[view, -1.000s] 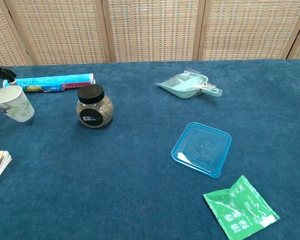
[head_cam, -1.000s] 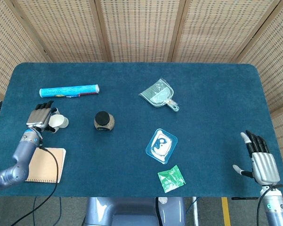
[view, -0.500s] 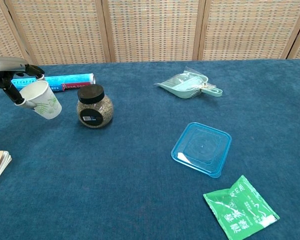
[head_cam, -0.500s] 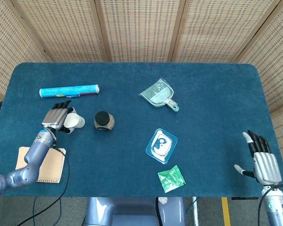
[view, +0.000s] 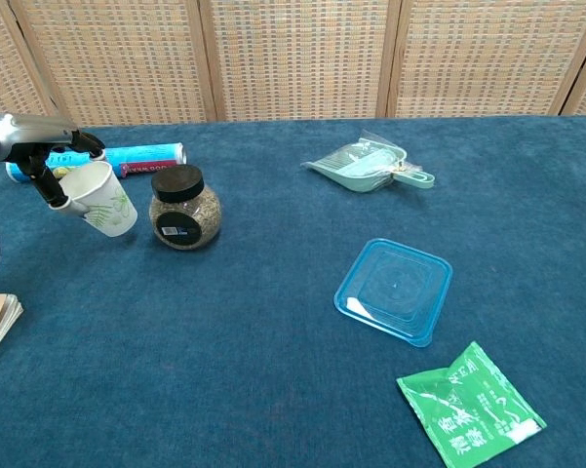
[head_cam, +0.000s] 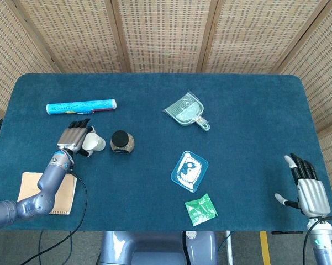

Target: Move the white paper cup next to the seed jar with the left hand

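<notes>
The counter [head_cam: 248, 94] is covered across its whole top in a dark blue, short-pile fabric, with rounded far corners visible in the head view. Behind it stands a folding screen [head_cam: 166, 33] of woven cane panels set in light wooden frames; the chest view shows the same panels [view: 302, 58] running the full width of the far edge. A grey floor [head_cam: 243, 248] shows below the near edge, marked by a yellow strip [head_cam: 263, 247]. Lighting is even and diffuse, casting only soft shadows.
</notes>
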Controlling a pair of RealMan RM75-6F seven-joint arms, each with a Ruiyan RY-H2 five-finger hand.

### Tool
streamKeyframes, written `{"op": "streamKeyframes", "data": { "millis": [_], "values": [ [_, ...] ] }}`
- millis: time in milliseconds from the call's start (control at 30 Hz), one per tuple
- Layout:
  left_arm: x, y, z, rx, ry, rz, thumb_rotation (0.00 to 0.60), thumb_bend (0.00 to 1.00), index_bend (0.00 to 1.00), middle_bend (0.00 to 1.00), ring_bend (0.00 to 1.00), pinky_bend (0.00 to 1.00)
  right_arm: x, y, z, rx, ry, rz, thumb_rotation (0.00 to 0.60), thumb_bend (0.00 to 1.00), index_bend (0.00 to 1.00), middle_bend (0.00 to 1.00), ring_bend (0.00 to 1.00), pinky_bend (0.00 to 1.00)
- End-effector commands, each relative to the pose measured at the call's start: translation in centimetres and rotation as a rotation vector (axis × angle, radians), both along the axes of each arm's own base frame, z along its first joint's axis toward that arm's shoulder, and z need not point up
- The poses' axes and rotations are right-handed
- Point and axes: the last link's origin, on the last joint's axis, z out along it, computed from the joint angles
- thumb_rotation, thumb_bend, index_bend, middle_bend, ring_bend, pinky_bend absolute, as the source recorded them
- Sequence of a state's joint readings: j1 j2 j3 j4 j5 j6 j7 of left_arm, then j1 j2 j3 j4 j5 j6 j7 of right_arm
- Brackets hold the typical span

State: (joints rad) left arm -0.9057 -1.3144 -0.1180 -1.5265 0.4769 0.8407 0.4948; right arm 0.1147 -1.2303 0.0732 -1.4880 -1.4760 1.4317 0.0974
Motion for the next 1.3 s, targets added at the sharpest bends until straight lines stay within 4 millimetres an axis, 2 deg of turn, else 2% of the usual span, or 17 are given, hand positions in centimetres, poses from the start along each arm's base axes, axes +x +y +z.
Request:
{"op": "streamKeyframes", "data": {
  "millis": [33, 300, 400, 467, 533, 833, 933, 1033, 1167, 1300],
  "values": [
    [0.0, 0.0, -0.4, -0.010, 0.014, 0.001, 0.600, 0.30, 0.28, 0.00, 0.00, 0.00, 0.0, 0.0, 0.0, 0.000, 0.000, -0.001, 0.600, 0.00, 0.00, 0.00, 0.00, 0.00],
    [0.1, 0.1, -1.8, -0.019, 0.029, -0.010, 0.600, 0.29, 0.22, 0.00, 0.00, 0.00, -0.1, 0.0, -0.1, 0.008, 0.002, -0.003, 0.600, 0.00, 0.00, 0.00, 0.00, 0.00],
    [0.2, 0.1, -2.0, -0.007, 0.020, -0.024, 0.600, 0.29, 0.13, 0.00, 0.00, 0.00, 0.0, 0.0, -0.2, 0.009, 0.004, -0.003, 0.600, 0.00, 0.00, 0.00, 0.00, 0.00],
    [0.3, 0.1, -1.9, 0.006, 0.006, -0.034, 0.600, 0.29, 0.03, 0.00, 0.00, 0.00, 0.0, 0.0, -0.3, 0.011, 0.005, -0.003, 0.600, 0.00, 0.00, 0.00, 0.00, 0.00],
    [0.4, 0.1, -1.7, 0.013, -0.009, -0.040, 0.600, 0.28, 0.00, 0.00, 0.00, 0.00, 0.0, 0.1, -0.3, 0.012, 0.007, -0.003, 0.600, 0.00, 0.00, 0.00, 0.00, 0.00],
    [1.8, -1.0, 0.7, 0.066, -0.170, -0.091, 0.600, 0.28, 0.00, 0.00, 0.00, 0.00, 0.0, 0.1, -0.4, 0.014, 0.009, 0.000, 0.600, 0.00, 0.00, 0.00, 0.00, 0.00],
    [2.3, -2.3, 2.3, 0.109, -0.250, -0.127, 0.600, 0.28, 0.00, 0.00, 0.00, 0.00, 0.0, 0.1, -0.3, 0.011, 0.009, -0.001, 0.600, 0.00, 0.00, 0.00, 0.00, 0.00],
    [1.7, -4.8, 4.4, 0.193, -0.299, -0.179, 0.600, 0.28, 0.00, 0.00, 0.00, 0.00, 0.0, 0.0, -0.3, 0.008, 0.011, 0.001, 0.600, 0.00, 0.00, 0.00, 0.00, 0.00],
    [-0.6, -8.9, 6.6, 0.329, -0.265, -0.220, 0.600, 0.28, 0.00, 0.00, 0.00, 0.00, 0.1, 0.0, -0.4, 0.006, 0.022, 0.012, 0.600, 0.00, 0.00, 0.00, 0.00, 0.00],
    [-2.4, -11.7, 6.9, 0.400, -0.225, -0.225, 0.600, 0.27, 0.00, 0.00, 0.00, 0.00, 0.3, 0.1, -0.4, 0.004, 0.027, 0.026, 0.600, 0.00, 0.00, 0.00, 0.00, 0.00]
  ]
}}
